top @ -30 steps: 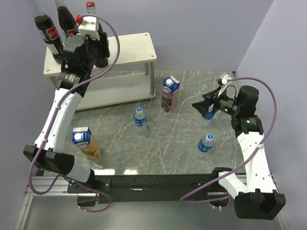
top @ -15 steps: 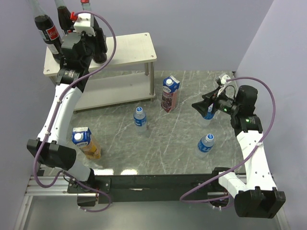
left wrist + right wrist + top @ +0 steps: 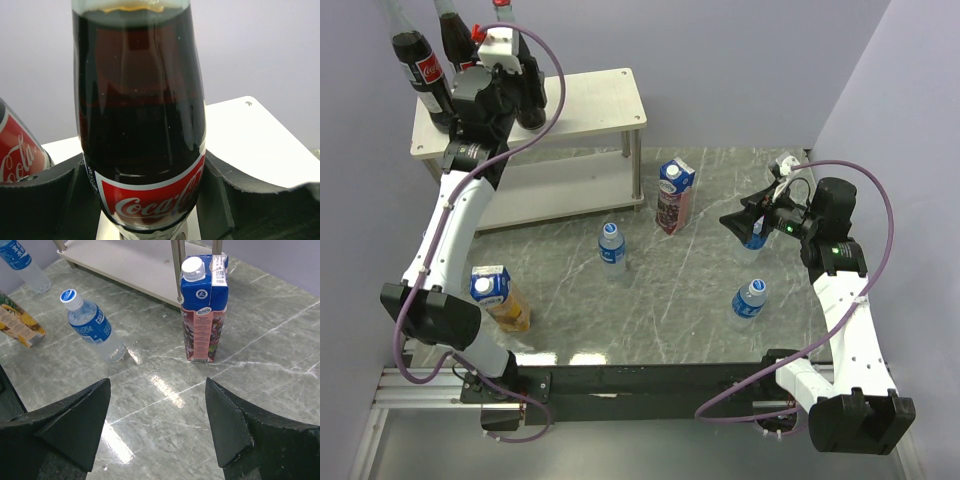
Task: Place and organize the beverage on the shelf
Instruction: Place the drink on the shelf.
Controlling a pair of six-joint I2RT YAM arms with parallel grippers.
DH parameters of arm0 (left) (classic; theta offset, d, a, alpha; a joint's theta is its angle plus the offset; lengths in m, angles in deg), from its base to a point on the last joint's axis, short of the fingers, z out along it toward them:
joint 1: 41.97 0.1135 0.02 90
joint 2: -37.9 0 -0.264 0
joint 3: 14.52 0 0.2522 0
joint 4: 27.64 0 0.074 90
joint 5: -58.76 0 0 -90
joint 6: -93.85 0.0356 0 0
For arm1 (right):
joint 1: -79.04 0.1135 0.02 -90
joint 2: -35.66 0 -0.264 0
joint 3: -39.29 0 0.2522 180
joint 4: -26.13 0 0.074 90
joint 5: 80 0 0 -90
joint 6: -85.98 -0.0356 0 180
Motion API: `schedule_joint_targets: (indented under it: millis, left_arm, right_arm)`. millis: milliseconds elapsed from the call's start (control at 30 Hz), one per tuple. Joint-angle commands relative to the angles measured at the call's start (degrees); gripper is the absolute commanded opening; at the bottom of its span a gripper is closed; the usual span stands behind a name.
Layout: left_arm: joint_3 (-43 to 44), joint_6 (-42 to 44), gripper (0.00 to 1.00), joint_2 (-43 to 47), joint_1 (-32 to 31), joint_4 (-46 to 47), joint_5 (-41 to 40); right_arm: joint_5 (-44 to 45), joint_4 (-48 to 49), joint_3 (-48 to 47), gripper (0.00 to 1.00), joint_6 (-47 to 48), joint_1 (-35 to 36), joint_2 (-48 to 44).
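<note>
My left gripper (image 3: 523,88) is shut on a cola bottle (image 3: 531,108) over the shelf's top board (image 3: 600,100). In the left wrist view this red-labelled bottle (image 3: 142,125) fills the gap between both fingers (image 3: 240,195), its base at the whitish board (image 3: 250,145). Two more cola bottles (image 3: 420,72) (image 3: 455,42) stand at the shelf's far left. On the table are a purple carton (image 3: 673,197), a yellow carton (image 3: 500,298) and two water bottles (image 3: 611,247) (image 3: 748,300). My right gripper (image 3: 732,220) hangs open above the table, partly hiding a third water bottle (image 3: 756,236).
The right wrist view shows marble table between the open fingers (image 3: 75,425), the purple carton (image 3: 204,310) ahead, a water bottle (image 3: 92,325) to its left and the shelf's lower board (image 3: 125,265) behind. Purple walls close in at the back and right.
My left gripper has carried the cola bottle a little farther back and left over the shelf's top board. The right arm has stayed still.
</note>
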Motion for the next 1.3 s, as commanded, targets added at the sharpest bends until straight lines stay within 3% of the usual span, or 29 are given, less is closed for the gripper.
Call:
schedule_joint_targets:
  millis: [0, 1267]
  left_arm:
    - [3.7, 0.4, 0.0, 1.9, 0.5, 13.4, 1.0]
    - [-0.8, 2.0, 0.0, 1.4, 2.3, 16.3, 3.2]
  right_arm:
    - [-1.4, 1.7, -0.3, 0.82, 0.9, 0.1, -0.2]
    - [-1.3, 1.2, -0.5, 0.82, 1.5, 0.0, -0.1]
